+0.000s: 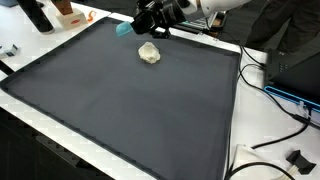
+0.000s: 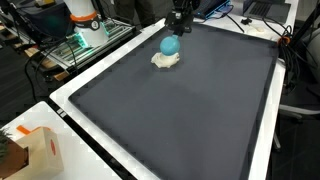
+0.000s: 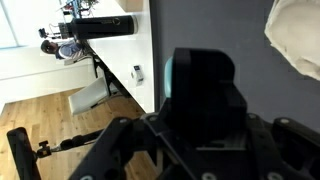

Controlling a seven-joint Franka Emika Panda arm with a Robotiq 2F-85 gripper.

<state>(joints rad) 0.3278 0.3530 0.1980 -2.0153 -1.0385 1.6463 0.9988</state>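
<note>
**Figure: the gripper at the blue scoop, far edge of the work surface.**

Nearest the cameras lies the bare expanse of the dark mat (image 1: 120,110), with a cardboard box (image 2: 35,150) off its near corner in an exterior view. Farther in, a white crumpled lump (image 1: 149,53) rests on the mat.

Beyond it, the blue scoop (image 1: 122,29) sits at about ten o'clock from the lump, near it but apart. In an exterior view the scoop (image 2: 170,45) shows at twelve o'clock of the lump (image 2: 166,61) and overlaps it, so contact between the two cannot be settled.

The gripper (image 1: 141,25) has its jaws closed on the scoop, reaching in tilted from the far side. In the wrist view its black body fills the middle. A sliver of pale blue (image 3: 171,75) shows at its nine o'clock edge, and the lump (image 3: 298,38) fills the two o'clock corner. The jaws are pinching the scoop.

The step in hand appears to be the hold on the scoop. It is judged to go well under these conditions:
- **Centred fingers:** they should bear squarely on the scoop, because a curved body probably turns away from an off-centre squeeze.
- **Steady grip:** holding firmly limits that risk.
- **Clear of the lump:** the wrist should keep away from the lump at the scoop's four o'clock, which soft folds may snag.
</note>
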